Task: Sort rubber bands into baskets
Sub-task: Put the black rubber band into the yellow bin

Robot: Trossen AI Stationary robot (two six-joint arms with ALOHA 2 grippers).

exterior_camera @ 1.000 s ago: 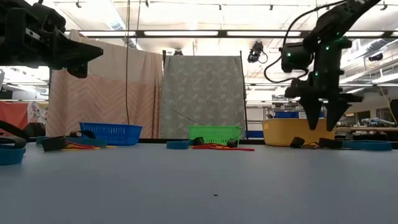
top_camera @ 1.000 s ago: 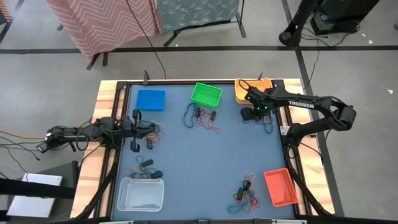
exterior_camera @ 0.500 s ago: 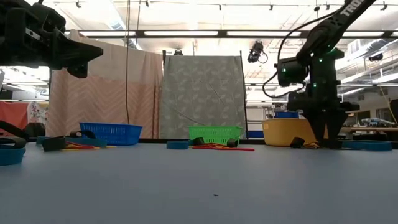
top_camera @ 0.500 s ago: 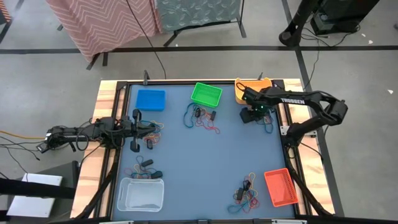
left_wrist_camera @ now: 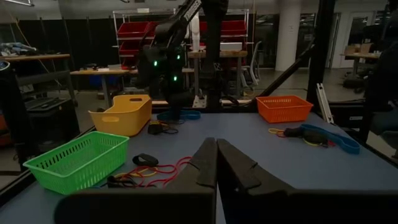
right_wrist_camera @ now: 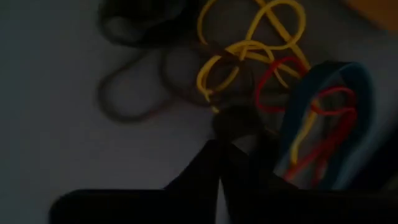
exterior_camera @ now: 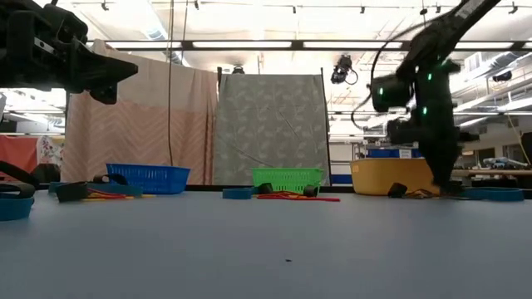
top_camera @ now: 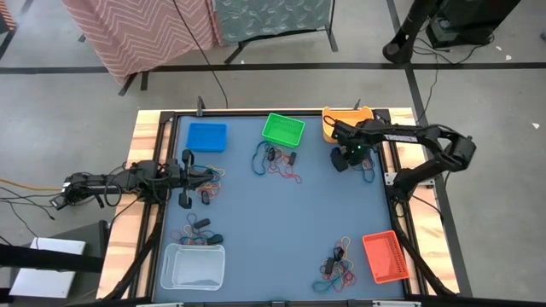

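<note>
Five baskets: blue basket [top_camera: 206,136], green basket [top_camera: 283,129] and yellow-orange basket [top_camera: 339,120] along the far edge of the counter [top_camera: 256,213]; red-orange basket [top_camera: 383,257] at the near right corner; clear white basket [top_camera: 193,266] at the near left corner.
Rubber bands: loose clusters on the counter, none visibly inside a basket.
Cluster by green basket: red, blue and dark bands [top_camera: 278,161] just in front of it.
Cluster by yellow-orange basket: yellow, red, blue and dark bands [right_wrist_camera: 273,93], just in front of that basket, under the right hand.
Other clusters: one [top_camera: 339,266] beside the red-orange basket, one [top_camera: 196,232] just above the clear white basket, one [top_camera: 205,181] at the left hand.
Right hand [top_camera: 345,159]: down at the counter in the cluster by the yellow-orange basket; fingers [right_wrist_camera: 214,171] pressed together, tips at a dark band; whether a band is pinched cannot be told.
Left hand [top_camera: 185,181]: at the left edge of the counter, raised above it in the low view; fingers [left_wrist_camera: 208,163] closed together, nothing seen between them.
</note>
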